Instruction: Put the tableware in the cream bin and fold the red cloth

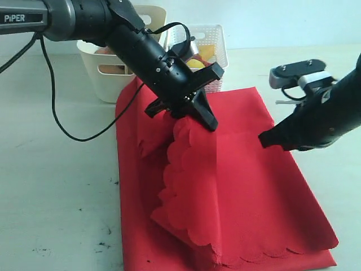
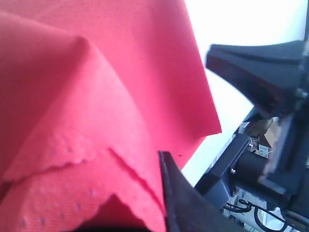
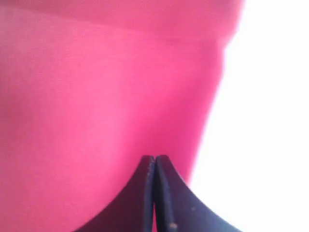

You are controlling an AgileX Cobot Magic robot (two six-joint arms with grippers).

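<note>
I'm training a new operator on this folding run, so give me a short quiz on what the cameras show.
1. True or false: the right gripper has its jaws pressed together.
2. Multiple choice: the left gripper is at A) a raised scalloped fold of the red cloth, B) the bare table, C) a steel cup.
3. Short answer: what colour is the bin beside the white lattice basket?

Key: 1 true; 2 A; 3 cream.
</note>
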